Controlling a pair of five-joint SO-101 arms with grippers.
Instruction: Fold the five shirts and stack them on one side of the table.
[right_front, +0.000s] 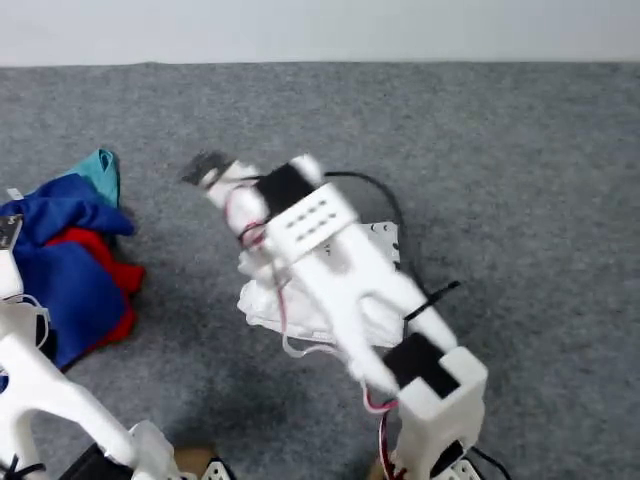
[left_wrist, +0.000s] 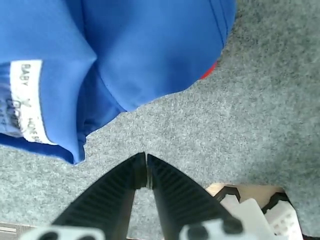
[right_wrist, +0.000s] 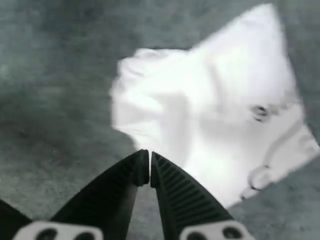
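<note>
Grey carpet covers the worktop (right_front: 520, 200), with a crumpled white shirt (right_wrist: 210, 115) near its middle. Well apart from the white shirt, on the left arm's side, a blue shirt (left_wrist: 150, 45), red shirt (right_front: 95, 250) and teal shirt (right_front: 100, 170) lie heaped. The right end effector (right_wrist: 150, 167), clenched and empty, hangs at the white shirt's edge. The left end effector (left_wrist: 146, 172), also clenched and empty, is far from the white shirt, by the heap.

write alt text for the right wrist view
A crumpled white shirt lies on the grey table. The right arm's tool is shut, with its tip close to the shirt's near edge.
</note>
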